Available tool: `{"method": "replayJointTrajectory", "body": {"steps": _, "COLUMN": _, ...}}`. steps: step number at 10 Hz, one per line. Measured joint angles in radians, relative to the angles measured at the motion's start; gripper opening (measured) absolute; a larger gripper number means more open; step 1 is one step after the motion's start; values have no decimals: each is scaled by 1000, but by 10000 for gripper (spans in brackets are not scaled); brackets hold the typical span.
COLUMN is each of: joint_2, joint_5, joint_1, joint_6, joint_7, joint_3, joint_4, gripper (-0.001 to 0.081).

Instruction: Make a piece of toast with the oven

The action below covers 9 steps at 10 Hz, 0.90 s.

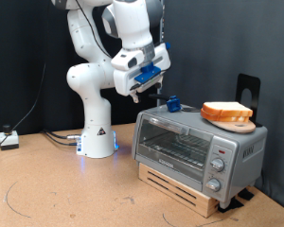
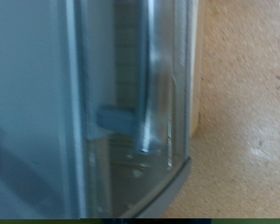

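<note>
The silver-grey oven stands on the exterior view's right with its glass door shut and the grey bar handle along the door's top. My gripper hangs just above the oven's top, at its left end, and holds nothing that shows. The wrist view looks down on the oven's top, the door's bar handle and the glass; my fingers do not show there. The bread for the toast is in view. Two stacked slices lie on a tan wooden disc on the oven's top.
A small blue object sits on the oven's top near my gripper. The oven rests on a wooden crate. A black stand rises behind the oven. Cables lie by the arm's base. The brown table spreads before the oven.
</note>
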<state>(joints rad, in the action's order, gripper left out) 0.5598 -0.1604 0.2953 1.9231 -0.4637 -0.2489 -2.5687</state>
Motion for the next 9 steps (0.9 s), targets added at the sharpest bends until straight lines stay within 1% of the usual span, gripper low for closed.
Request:
{"method": "replayJointTrajectory", "body": {"steps": 2, "joint_2": -2, "joint_5": 39, "joint_1": -1, "joint_6": 84, "joint_7": -5, "joint_3": 14, "joint_4": -83, "gripper": 809}}
{"method": "replayJointTrajectory", "body": {"steps": 3, "joint_2": -5, "joint_5": 41, "joint_1": -1, "joint_6": 137, "joint_7": -14, "joint_3": 24, "joint_4": -120, "gripper": 809}}
{"method": "replayJointTrajectory", "body": {"steps": 5, "joint_2": -15, "joint_5": 41, "joint_1": 1, "joint_6": 225, "joint_7": -26, "joint_3": 46, "joint_4": -176, "gripper": 809}}
{"method": "replayJointTrajectory", "body": {"steps": 7, "joint_2": -26, "joint_5": 40, "joint_1": 1, "joint_6": 274, "joint_7": -42, "joint_3": 55, "joint_4": -204, "gripper": 809}}
{"method": "replayJointTrajectory", "body": {"steps": 9, "joint_2": -52, "joint_5": 39, "joint_1": -2, "joint_6": 311, "joint_7": -61, "joint_3": 52, "joint_4": -206, "gripper": 809}}
